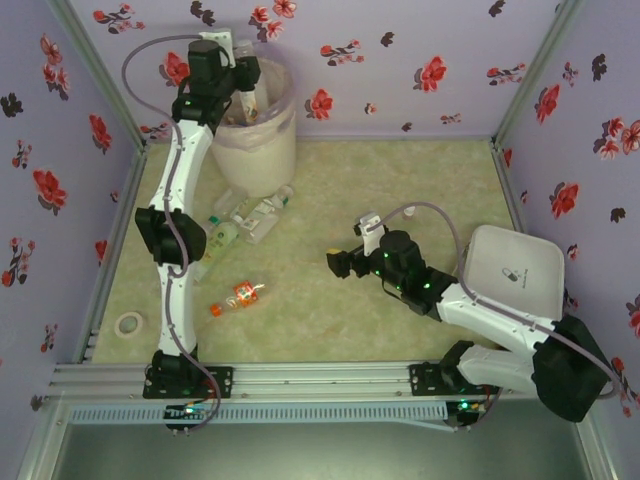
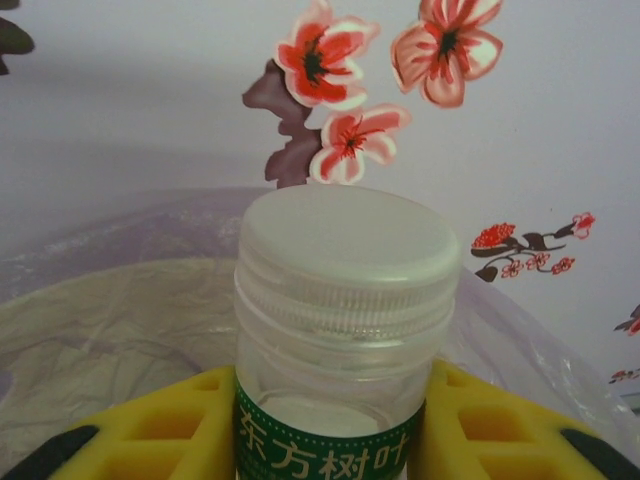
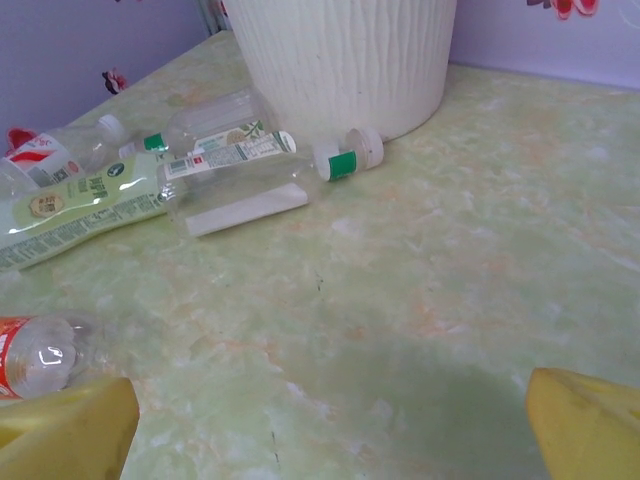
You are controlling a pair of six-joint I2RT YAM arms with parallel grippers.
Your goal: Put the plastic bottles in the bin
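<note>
My left gripper [image 1: 246, 78] hangs over the bin [image 1: 262, 150], a cream-white bucket lined with a pinkish bag [image 2: 100, 330]. It is shut on a clear plastic bottle [image 2: 340, 300] with a green label and a white cap, squeezed between the yellow fingers [image 2: 170, 425]. Several more bottles [image 1: 250, 215] lie in a heap at the bin's foot, among them a green-capped one [image 3: 245, 185]. An orange-labelled bottle [image 1: 237, 296] lies apart, nearer the front. My right gripper [image 1: 340, 262] hovers open over bare table at mid-right, its yellow fingertips [image 3: 60, 430] wide apart with nothing between them.
A roll of tape [image 1: 129, 323] lies near the front left corner. A white lidded box [image 1: 513, 268] stands at the right edge. Flowered walls close in the table on three sides. The ribbed bin wall [image 3: 340, 60] stands ahead of the right gripper.
</note>
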